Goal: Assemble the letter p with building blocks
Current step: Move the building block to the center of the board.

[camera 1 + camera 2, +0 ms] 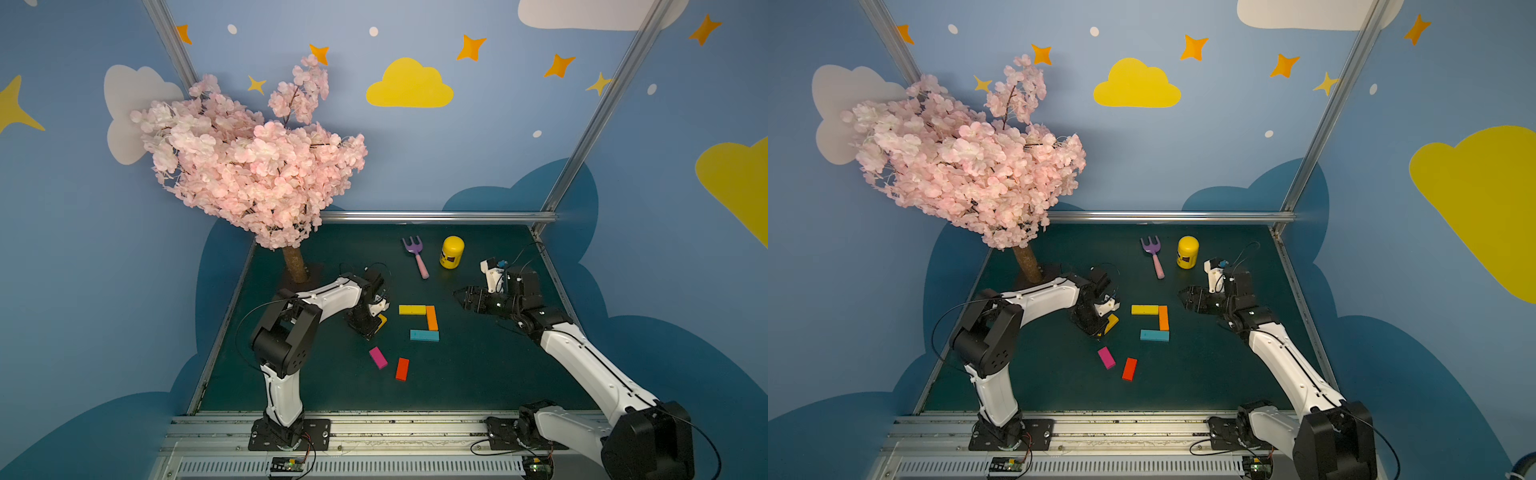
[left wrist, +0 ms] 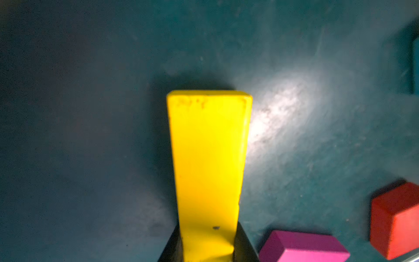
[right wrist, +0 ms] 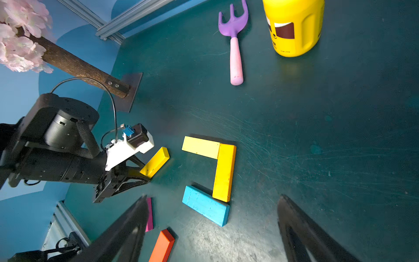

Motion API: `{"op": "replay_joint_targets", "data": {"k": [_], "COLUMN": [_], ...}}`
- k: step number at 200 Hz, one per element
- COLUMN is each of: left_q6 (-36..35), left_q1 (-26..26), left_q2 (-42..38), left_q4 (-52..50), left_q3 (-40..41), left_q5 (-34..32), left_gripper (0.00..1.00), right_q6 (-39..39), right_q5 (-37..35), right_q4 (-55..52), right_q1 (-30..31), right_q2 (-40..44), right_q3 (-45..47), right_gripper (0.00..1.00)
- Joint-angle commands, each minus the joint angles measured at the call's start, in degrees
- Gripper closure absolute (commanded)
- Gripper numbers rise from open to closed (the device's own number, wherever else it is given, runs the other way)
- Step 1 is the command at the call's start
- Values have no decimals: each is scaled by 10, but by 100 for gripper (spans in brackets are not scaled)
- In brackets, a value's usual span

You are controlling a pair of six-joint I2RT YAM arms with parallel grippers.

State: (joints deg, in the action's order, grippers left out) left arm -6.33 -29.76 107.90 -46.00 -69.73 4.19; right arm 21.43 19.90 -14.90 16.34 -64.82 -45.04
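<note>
One long yellow painted rectangular block (image 2: pixel 208 158) is gripped at one end by the left gripper (image 3: pixel 142 173). Its black fingers (image 2: pixel 243 246) are pressed tight against the block's two narrow sides. The rest of the block juts out past the fingertips, tilted over the dark green tabletop (image 1: pixel 478 374). Whether its far end touches the surface cannot be told.

The right gripper (image 1: pixel 459 298) is spread wide, nothing is held in it, and it hangs above the tabletop clear of every block.

The letter p (image 1: pixel 432 322) is only partly laid out, flat on the tabletop between the two grippers and nearer the left one. A second yellow rectangular block (image 1: pixel 412 309), an orange rectangular block (image 1: pixel 1163 318) and a teal rectangular block (image 1: pixel 424 335) are set as three sides of a square. The open side faces the left gripper. The yellow end is butted against the orange, and the teal meets the orange's other end.

A magenta rectangular block (image 1: pixel 378 358) and a red rectangular block (image 1: pixel 402 369) are left loose on the base side of the left gripper. They are near it, apart from each other and from the square.
</note>
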Motion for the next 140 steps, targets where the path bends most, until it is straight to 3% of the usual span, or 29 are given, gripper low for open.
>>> {"op": "replay_joint_targets", "data": {"k": [1,26,69,101,113,128,140], "left_q6": [80,135,215,241,240,240,239], "left_q1": [-5,-30,-117,-132,-132,-132,-131], "left_q2": [21,27,58,70,65,52,40], "left_q4": [7,23,86,95,94,85,76], "left_q3": [8,16,29,44,49,48,42], "left_q5": [28,49,61,38,34,16,-1], "left_gripper": [68,66,57,40,27,2,0], "right_q6": [-10,-7,-7,-13,-13,-13,-13], "right_q5": [-10,-10,-1,-2,-3,-2,-1], "right_q4": [-25,-27,-32,-42,-44,-44,-42], "right_q1": [-4,-5,-5,-5,-5,-4,-4], "right_q2": [10,10,5,9,11,13,14], "right_q3": [-13,-11,-22,-30,-30,-31,-30], "right_gripper": [11,11,11,11,11,11,11]}}
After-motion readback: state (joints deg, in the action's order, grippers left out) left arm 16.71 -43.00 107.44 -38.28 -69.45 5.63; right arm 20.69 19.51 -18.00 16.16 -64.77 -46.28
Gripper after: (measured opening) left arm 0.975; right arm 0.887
